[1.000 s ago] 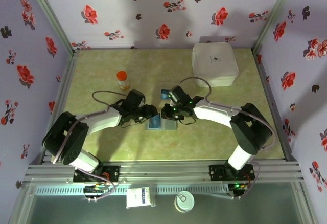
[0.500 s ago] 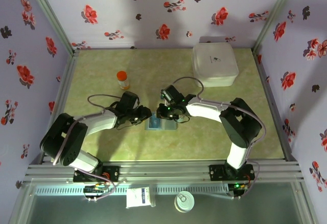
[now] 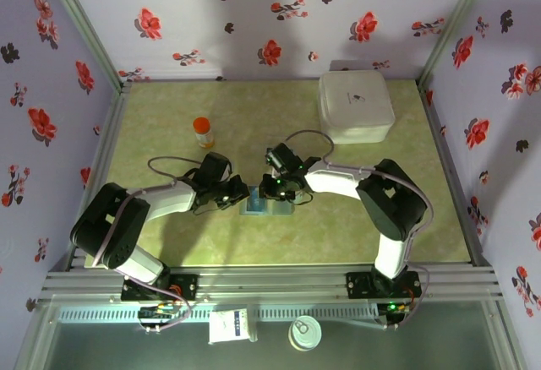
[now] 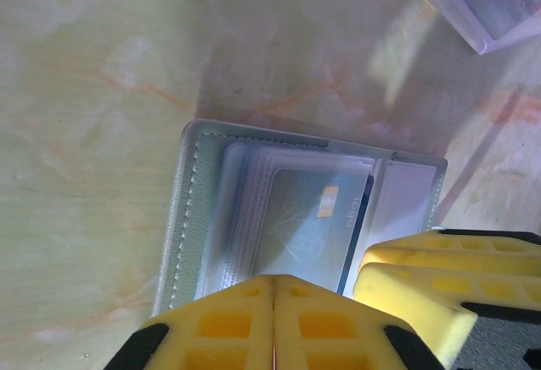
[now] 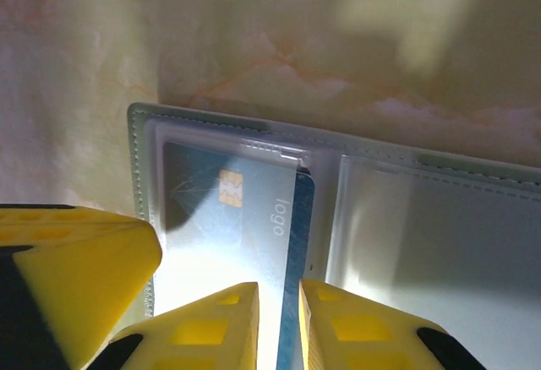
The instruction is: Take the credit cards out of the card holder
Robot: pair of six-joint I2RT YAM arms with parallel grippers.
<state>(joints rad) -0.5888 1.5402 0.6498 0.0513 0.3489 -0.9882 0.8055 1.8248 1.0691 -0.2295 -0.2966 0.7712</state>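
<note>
Yellow fingers of the left gripper (image 4: pixel 274 290) are pressed tight together, and I see nothing between them. They sit at the rim of the card holder (image 4: pixel 188 218), on the half that has the card in it. The right gripper (image 5: pixel 279 292) sits just beside them, over the same half. Its two fingers are almost together, with a thin gap left. The dark edge of the teal credit card (image 5: pixel 215 218) runs right into that gap. I cannot tell if the fingers pinch it or only rest on it.

The credit card lies flat in a pocket of the card holder, under clear plastic. Its long side points straight at the right fingers, and its bare edge faces the fold of the card holder. So the right gripper is the one closer to the card. I think the pull must go toward the fold while the left gripper keeps the card holder down.

A second ago the left fingers were apart; now they are shut. The right arm's elbow has swung in closer to the card holder too.
</note>
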